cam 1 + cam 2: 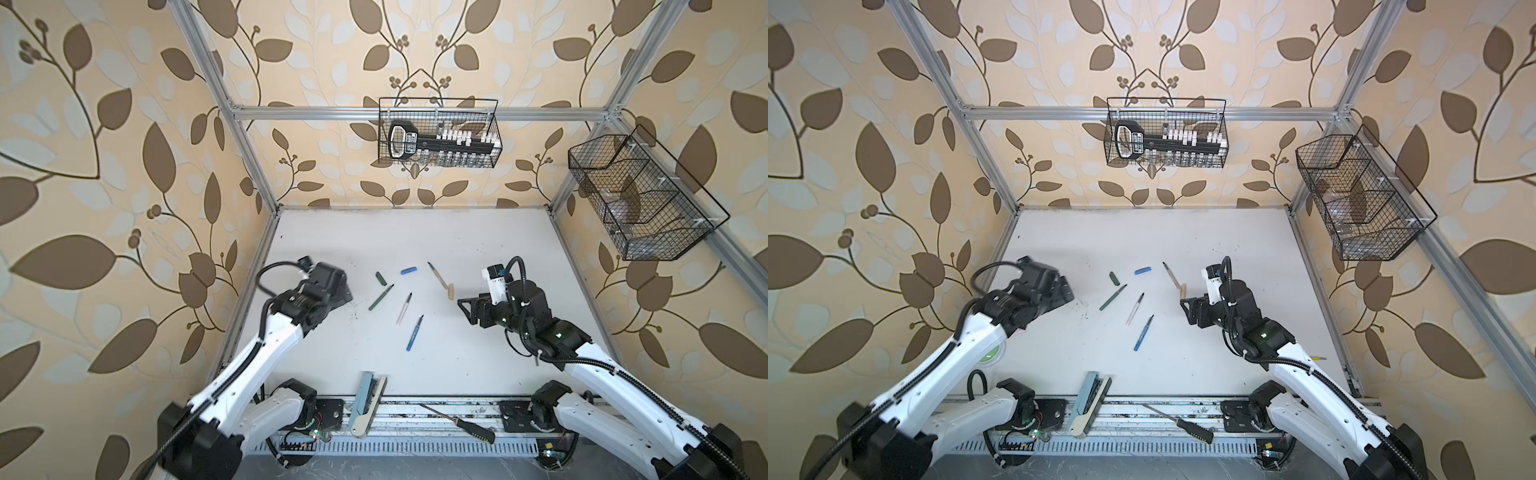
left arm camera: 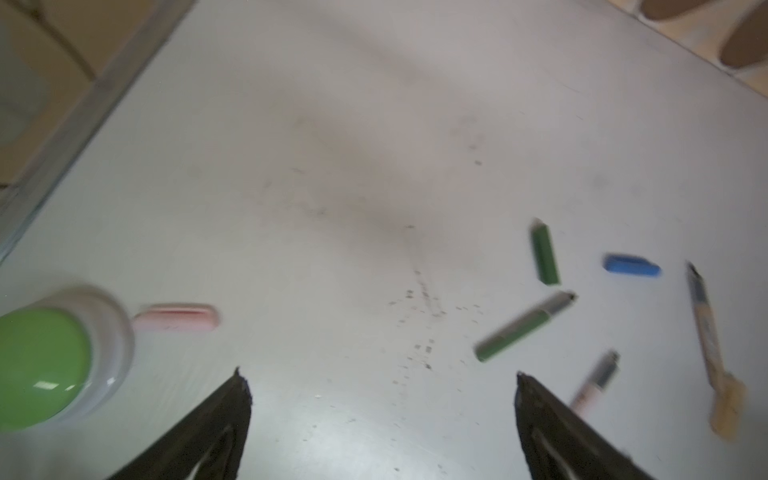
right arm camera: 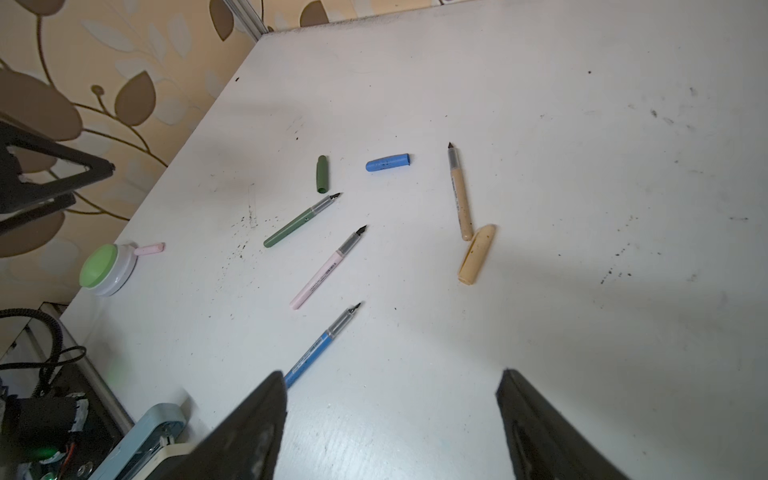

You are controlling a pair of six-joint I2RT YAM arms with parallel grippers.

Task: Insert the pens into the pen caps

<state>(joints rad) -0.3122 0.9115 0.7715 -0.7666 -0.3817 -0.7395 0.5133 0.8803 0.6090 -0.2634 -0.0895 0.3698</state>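
Four uncapped pens lie mid-table: green pen (image 1: 381,297), pale pink pen (image 1: 403,308), blue pen (image 1: 414,333) and tan pen (image 1: 437,274). The green cap (image 1: 380,279) and blue cap (image 1: 409,271) lie behind them. The tan cap (image 1: 450,291) touches the tan pen's rear end. The pink cap (image 2: 176,318) lies against a green push button (image 2: 41,365); my left arm hides it in the top left view. My left gripper (image 2: 380,376) is open and empty, left of the pens. To their right my right gripper (image 3: 392,376) is open and empty, one finger hiding the blue pen's rear end in its wrist view.
A light blue stapler (image 1: 365,403) and a black-handled screwdriver (image 1: 457,422) rest at the front rail. Wire baskets hang on the back wall (image 1: 438,133) and right wall (image 1: 640,195). Frame posts edge the white table (image 1: 415,237).
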